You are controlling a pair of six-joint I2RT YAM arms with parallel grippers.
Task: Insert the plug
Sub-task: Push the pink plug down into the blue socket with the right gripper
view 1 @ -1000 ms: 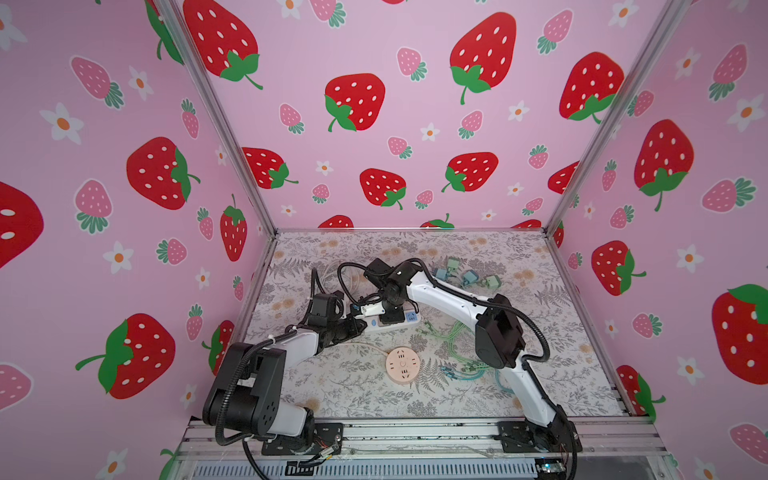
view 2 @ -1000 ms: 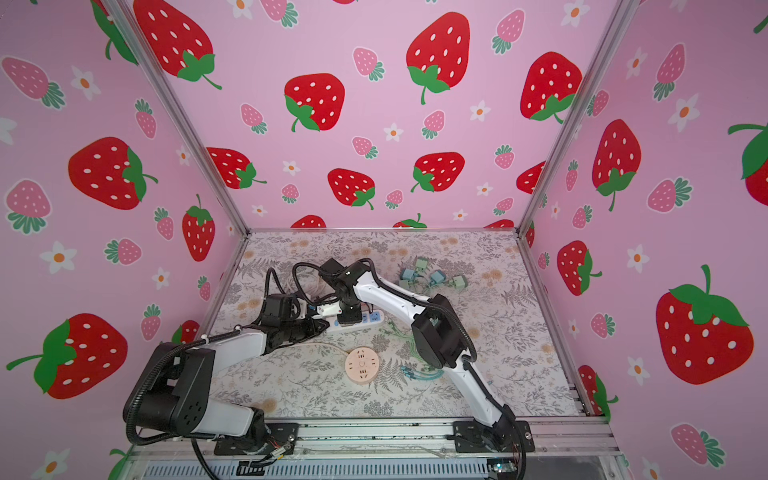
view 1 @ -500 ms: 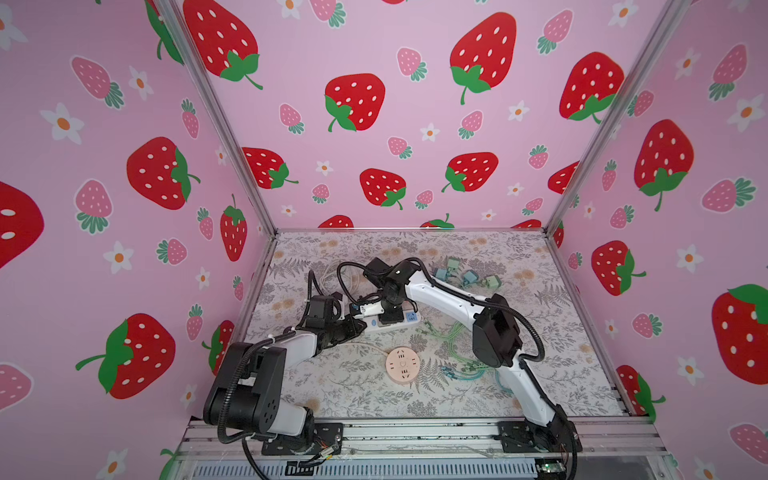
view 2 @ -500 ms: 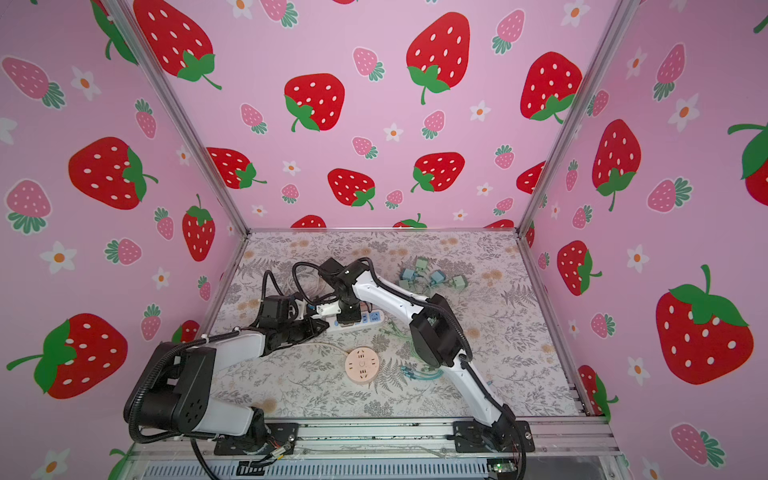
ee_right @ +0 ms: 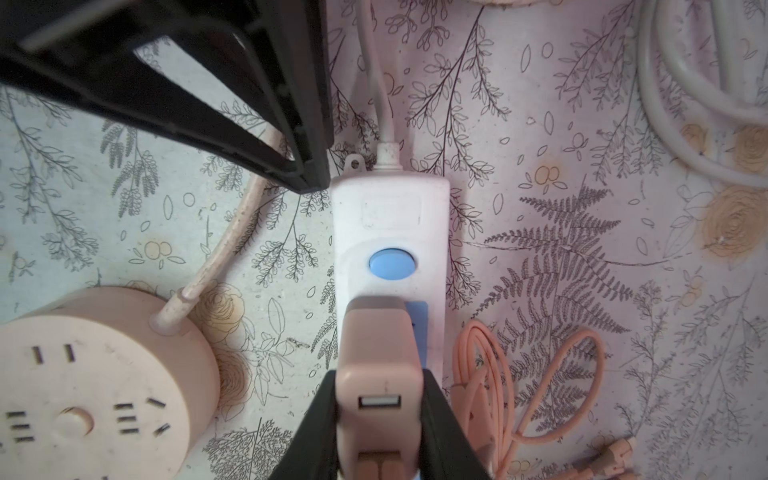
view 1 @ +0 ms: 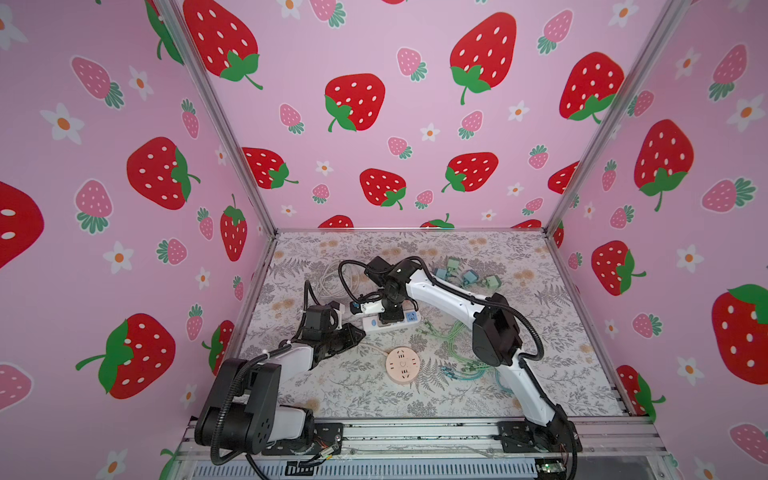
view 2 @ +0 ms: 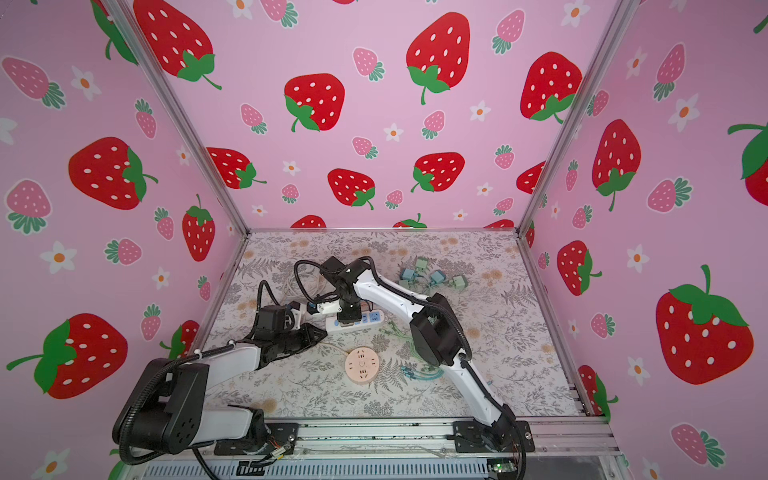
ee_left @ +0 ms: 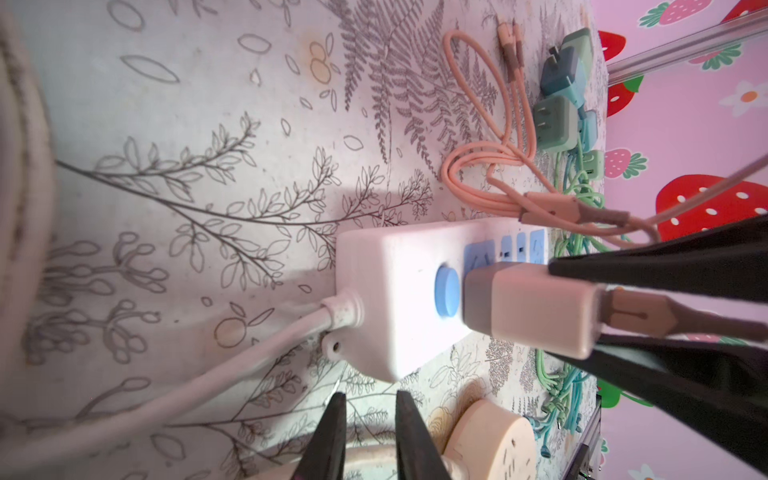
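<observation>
Pink-walled table (view 1: 561, 353), power strip (view 1: 409, 320) centre-left

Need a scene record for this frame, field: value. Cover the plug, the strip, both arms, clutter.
plug: pink adapter, clamped in the right gripper jaws
target: white power strip, blue socket next to the blue button
plug state: over that socket, against the strip; full seating cannot be told
left gripper: jaws slightly apart, nothing held, tips by the strip's cord end
nearby: round pink socket, coiled pink cable, green and blue adapters at the back
</observation>
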